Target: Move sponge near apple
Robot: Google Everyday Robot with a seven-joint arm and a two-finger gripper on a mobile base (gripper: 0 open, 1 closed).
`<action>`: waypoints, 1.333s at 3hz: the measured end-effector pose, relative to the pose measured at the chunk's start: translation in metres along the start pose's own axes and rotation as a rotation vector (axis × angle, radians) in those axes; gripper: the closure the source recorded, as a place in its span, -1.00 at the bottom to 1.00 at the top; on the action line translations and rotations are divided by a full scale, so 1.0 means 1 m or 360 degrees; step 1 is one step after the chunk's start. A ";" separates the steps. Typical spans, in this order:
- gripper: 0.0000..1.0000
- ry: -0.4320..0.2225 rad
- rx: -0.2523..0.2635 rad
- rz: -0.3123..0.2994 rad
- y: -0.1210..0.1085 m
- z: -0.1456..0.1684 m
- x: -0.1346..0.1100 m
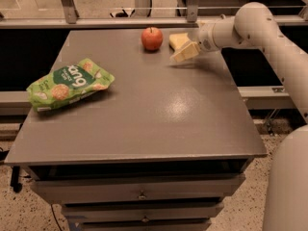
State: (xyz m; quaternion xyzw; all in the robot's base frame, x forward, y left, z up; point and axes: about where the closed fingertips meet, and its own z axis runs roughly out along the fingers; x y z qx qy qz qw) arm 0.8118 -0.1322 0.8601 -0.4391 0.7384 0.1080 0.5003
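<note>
near the table's far edge, soft pale sponge beside round apple; claw just beside it, open, not holding it.

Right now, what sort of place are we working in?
Probably a lab or test station: a grey cabinet with drawers, a metal rail behind, speckled floor. The gripper is at the far edge, by the sponge.

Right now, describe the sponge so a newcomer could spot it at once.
On the grey table, go to the far edge, right of the red apple. The sponge is the pale yellow block there; unlike the pale end effector at its near side, it is not attached to the white arm.
</note>
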 end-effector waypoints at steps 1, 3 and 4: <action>-1.00 -0.0005 0.0036 0.0010 -0.007 -0.020 0.002; -1.00 -0.0068 0.0103 0.0068 -0.010 -0.149 -0.005; -1.00 -0.0077 0.0123 0.0073 -0.012 -0.168 -0.006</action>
